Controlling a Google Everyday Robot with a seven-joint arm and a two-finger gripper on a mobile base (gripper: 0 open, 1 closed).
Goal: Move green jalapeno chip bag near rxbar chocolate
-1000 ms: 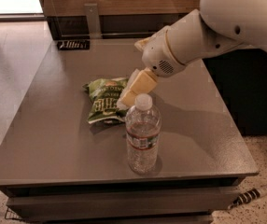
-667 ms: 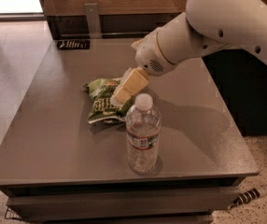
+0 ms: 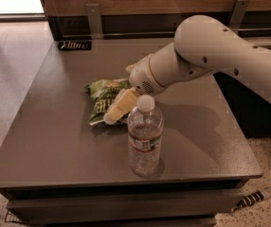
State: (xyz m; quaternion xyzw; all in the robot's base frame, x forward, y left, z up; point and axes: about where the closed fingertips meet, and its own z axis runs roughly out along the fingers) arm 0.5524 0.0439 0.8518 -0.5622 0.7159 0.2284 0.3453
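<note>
Over chip bag [image 3: 99, 92], hand [image 3: 111, 116] (angled down)

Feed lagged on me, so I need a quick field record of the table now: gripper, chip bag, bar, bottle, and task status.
gripper: low over the right side of the chip bag, arm reaching in from the right; contact cannot be confirmed
green jalapeno chip bag: lying crumpled mid-table, partly hidden by the gripper
rxbar chocolate: flat at the table's far left corner, well apart from the bag
water bottle: upright, capped, near the front edge, just right of the bag
table: grey top
status: bag not yet near the bar
</note>
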